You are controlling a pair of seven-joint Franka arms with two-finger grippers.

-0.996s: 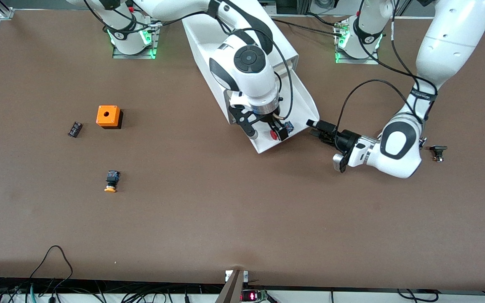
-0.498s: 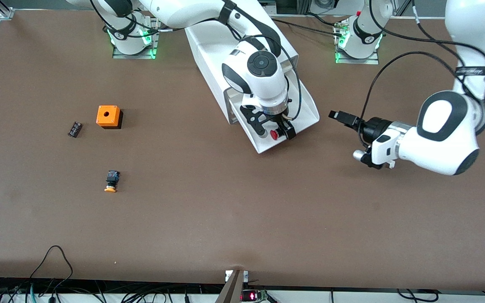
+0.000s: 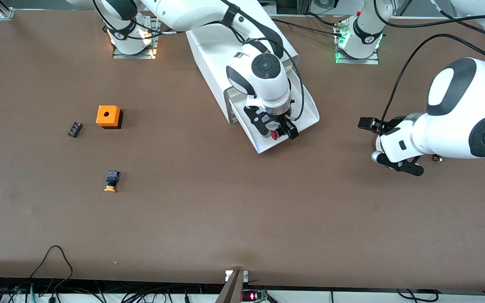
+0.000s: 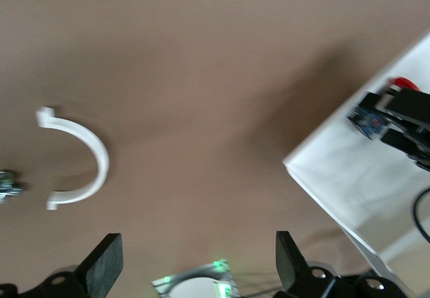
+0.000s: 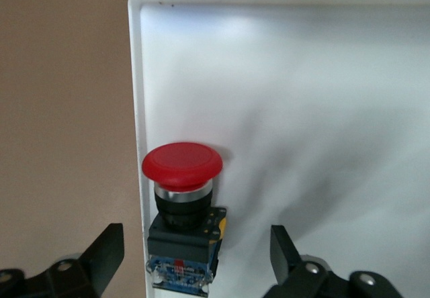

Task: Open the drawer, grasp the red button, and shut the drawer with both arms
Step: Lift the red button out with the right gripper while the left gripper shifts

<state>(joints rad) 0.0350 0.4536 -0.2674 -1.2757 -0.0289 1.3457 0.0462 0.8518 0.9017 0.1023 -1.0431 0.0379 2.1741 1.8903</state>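
The white drawer stands pulled out of the cabinet. The red-capped button lies on its side in the drawer, near the front wall. My right gripper hangs low in the drawer and is open. In the right wrist view its fingers stand on either side of the button, with a gap on each side. My left gripper is open and holds nothing. It is over bare table beside the drawer, toward the left arm's end. Its wrist view shows the drawer's corner.
An orange cube box, a small black part and an orange-capped button lie toward the right arm's end. A white C-shaped ring lies on the table in the left wrist view. A small dark part shows under the left arm.
My left gripper has drawn back from the drawer's front corner toward the left arm's end of the table. My right gripper has settled around the red-capped button.
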